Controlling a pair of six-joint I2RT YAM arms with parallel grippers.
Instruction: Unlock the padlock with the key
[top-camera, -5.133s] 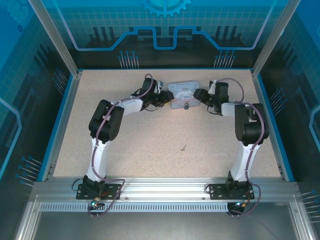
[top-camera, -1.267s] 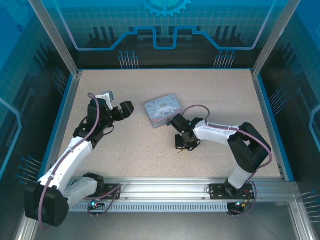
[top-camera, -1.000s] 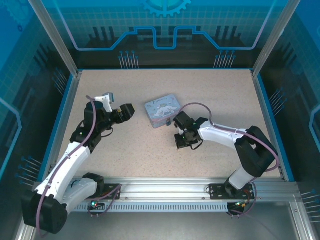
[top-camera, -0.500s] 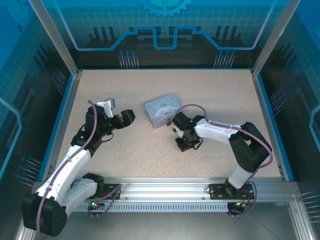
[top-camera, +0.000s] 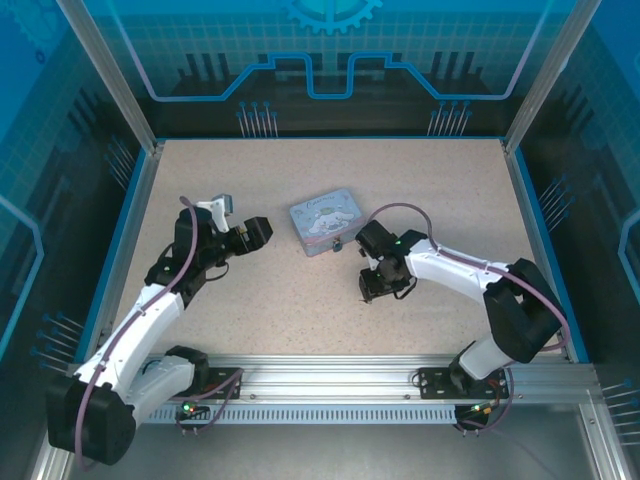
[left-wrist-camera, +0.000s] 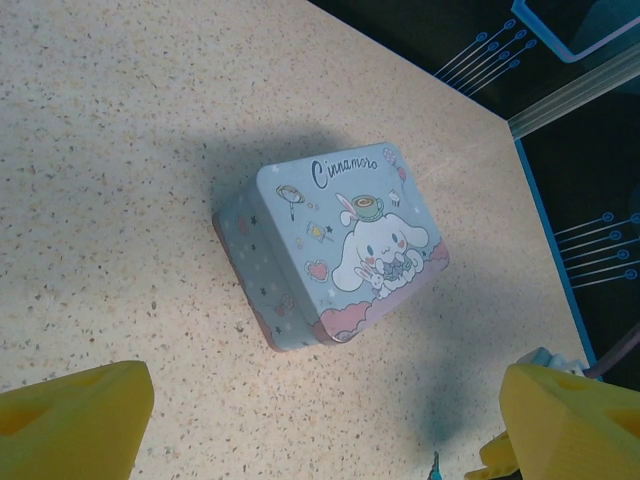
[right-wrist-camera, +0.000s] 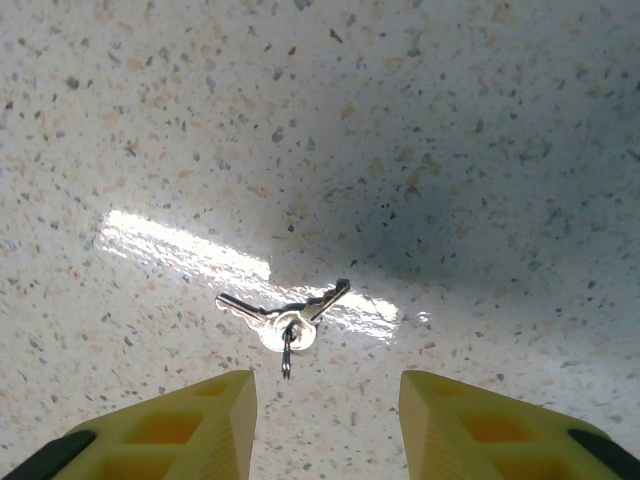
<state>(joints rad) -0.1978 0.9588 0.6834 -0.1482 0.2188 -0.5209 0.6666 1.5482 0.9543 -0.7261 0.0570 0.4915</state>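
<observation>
Your right gripper (top-camera: 371, 291) hangs low over the worktop (top-camera: 450, 190), just in front of the tin (top-camera: 324, 220) and a little to its right, pointing down at the surface. In the right wrist view its yellow fingers (right-wrist-camera: 170, 425) stand partly apart with a clear gap between them, and nothing is in that gap. The key (right-wrist-camera: 285, 322) lies flat on the bare worktop just ahead of the fingertips, roughly in line with the gap and slightly toward the left finger. It touches neither finger. You can see it sits on a small ring with what looks like a second key, the two blades splayed out to either side, beside a bright strip of glare on the surface. Your left gripper (top-camera: 257, 232) is held above the worktop to the left of the tin, well apart from it and facing it. In the left wrist view its fingers (left-wrist-camera: 75, 420) sit at the far corners of the frame, so it is wide open and has hold of nothing. The tin rests lid up on the worktop, turned at an angle, with its cartoon picture facing the camera.
</observation>
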